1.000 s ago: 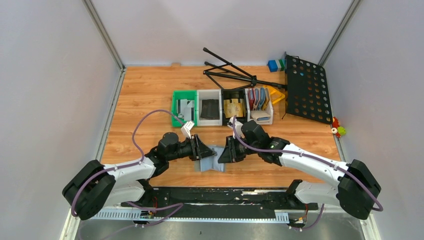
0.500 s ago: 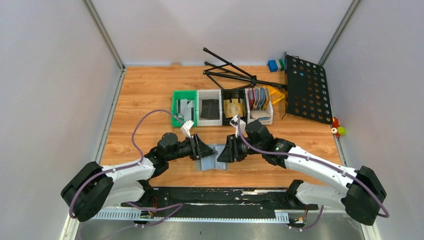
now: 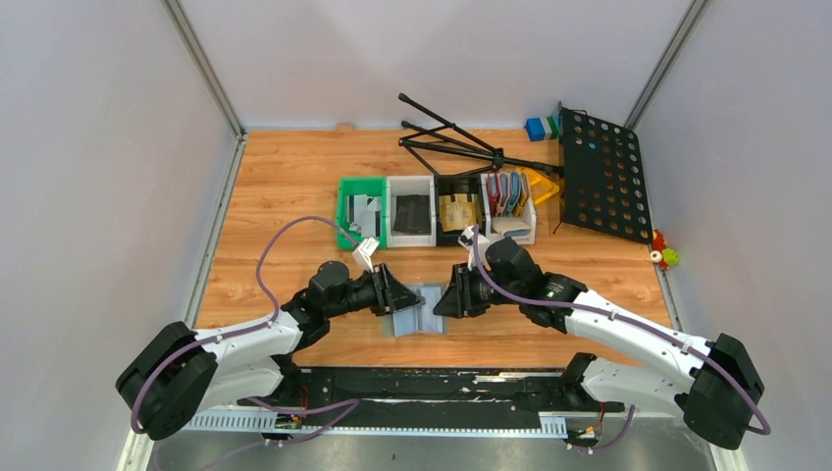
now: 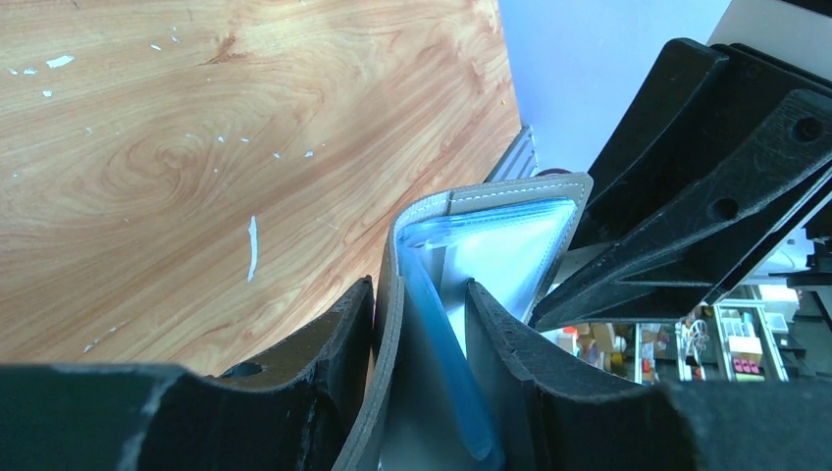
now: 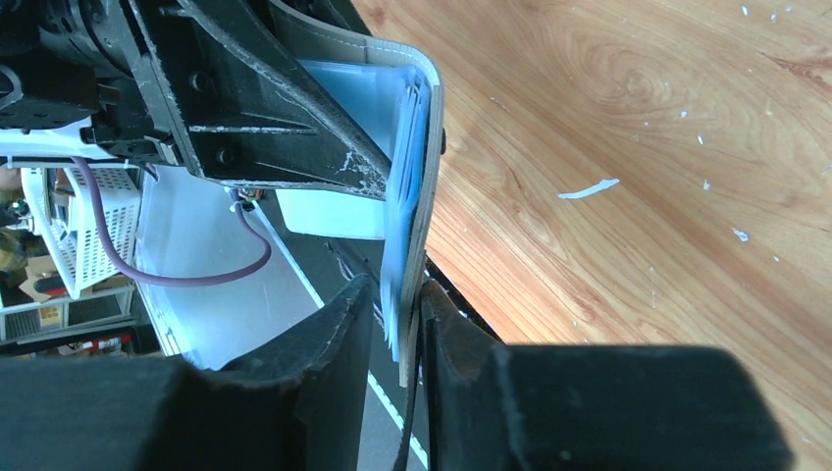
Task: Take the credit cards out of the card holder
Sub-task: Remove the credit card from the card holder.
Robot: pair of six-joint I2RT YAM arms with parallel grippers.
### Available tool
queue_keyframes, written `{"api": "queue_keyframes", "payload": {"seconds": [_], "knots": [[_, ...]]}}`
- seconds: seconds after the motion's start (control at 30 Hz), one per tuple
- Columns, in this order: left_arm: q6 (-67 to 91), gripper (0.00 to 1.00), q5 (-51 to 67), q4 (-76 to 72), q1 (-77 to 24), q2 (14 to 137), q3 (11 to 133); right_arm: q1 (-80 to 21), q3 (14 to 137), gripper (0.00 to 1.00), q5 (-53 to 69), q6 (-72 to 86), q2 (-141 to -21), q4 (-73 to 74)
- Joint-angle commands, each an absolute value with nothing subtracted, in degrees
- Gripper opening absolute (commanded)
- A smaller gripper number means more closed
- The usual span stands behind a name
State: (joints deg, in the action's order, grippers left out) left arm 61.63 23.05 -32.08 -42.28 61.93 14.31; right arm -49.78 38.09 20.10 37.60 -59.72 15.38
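Black fingers (image 4: 324, 343) of your left end effector (image 4: 420, 294) are clamped on one flap of the card holder (image 3: 416, 316), with the grey cover against one pad and the blue pockets against the other. Treat that as your anchor and hold it firm.

Your right end effector (image 5: 397, 289) has its jaws narrowly apart on either side of the opposite flap's edge. You cannot tell from these views whether they bite or merely straddle it.

The credit cards do not show plainly; judge them tucked inside the pockets. To do this well, get the right pads onto a card's edge alone, not cover and sleeve together. Then draw along the pocket's mouth rather than prying the flaps wider.

The holder stands half open between the two tools, held up above the worktop (image 3: 294, 196) near its front edge. Both arms reach low and inward from their bases, forearms almost level, wrists facing each other nose to nose.
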Motion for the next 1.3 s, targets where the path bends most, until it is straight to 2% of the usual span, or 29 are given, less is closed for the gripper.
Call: {"api": "queue_keyframes", "payload": {"seconds": [0.0,0.13,0.3,0.4,0.47,0.6,0.67,0.8,0.93,1.07,1.27], "knots": [[61.39,0.00,22.89,-33.56,-42.36,60.88,15.49,-49.76,39.09,0.23,19.14,37.93,-58.94,14.33],[62.15,0.00,23.64,-34.36,-42.36,60.91,15.56,-49.75,39.95,0.12,19.59,37.55,-60.85,14.43],[62.34,0.00,23.59,-33.98,-42.28,60.79,15.58,-49.75,40.53,0.10,17.84,37.00,-60.76,15.58],[63.96,0.05,25.57,-37.94,-42.28,61.70,15.48,-49.76,40.61,0.06,17.83,36.40,-61.64,15.64],[63.85,0.12,27.52,-38.70,-42.28,62.81,16.26,-49.79,40.68,0.03,19.19,36.11,-62.67,14.61],[62.71,0.43,28.30,-37.41,-42.28,64.43,17.57,-49.83,40.09,0.00,22.89,36.94,-63.71,9.85],[61.81,0.52,27.76,-36.01,-42.28,64.58,17.74,-49.83,39.91,0.00,24.08,37.53,-63.59,8.01],[61.22,0.56,27.15,-35.39,-42.32,65.43,17.67,-49.83,39.73,0.00,25.38,37.53,-62.89,5.85],[60.88,0.73,26.79,-34.48,-42.28,66.13,17.59,-49.74,41.07,0.00,21.73,37.33,-62.50,9.44],[58.74,0.84,24.70,-30.61,-42.28,64.73,17.24,-49.74,44.67,0.00,14.27,36.23,-64.99,20.58],[56.52,0.97,25.33,-28.64,-42.28,65.50,17.42,-49.90,46.71,0.00,12.20,36.78,-69.18,24.39]]}}
